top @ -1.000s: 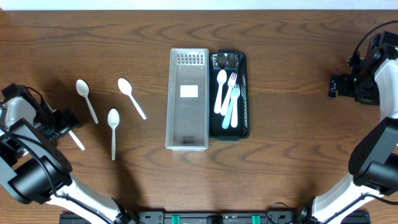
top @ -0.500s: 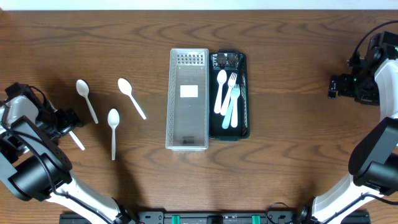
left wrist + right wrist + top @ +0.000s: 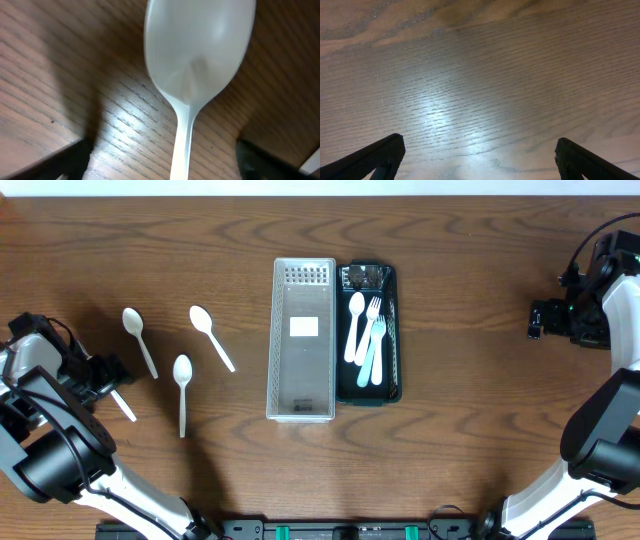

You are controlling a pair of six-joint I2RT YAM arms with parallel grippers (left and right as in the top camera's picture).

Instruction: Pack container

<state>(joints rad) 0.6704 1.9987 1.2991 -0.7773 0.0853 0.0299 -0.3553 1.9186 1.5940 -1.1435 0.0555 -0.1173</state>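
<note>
A dark teal container at table centre holds a white spoon, a white fork and a light blue fork. A clear ribbed lid lies beside it on the left. Three white spoons lie on the left. My left gripper is open low over another white spoon; its handle runs between the fingers, apart from both. My right gripper is open and empty over bare wood at the far right.
The wooden table spreads between the container and the right arm. Both arm bases stand at the near edge.
The left arm has shifted very slightly over the spoon. Nothing else has moved.
</note>
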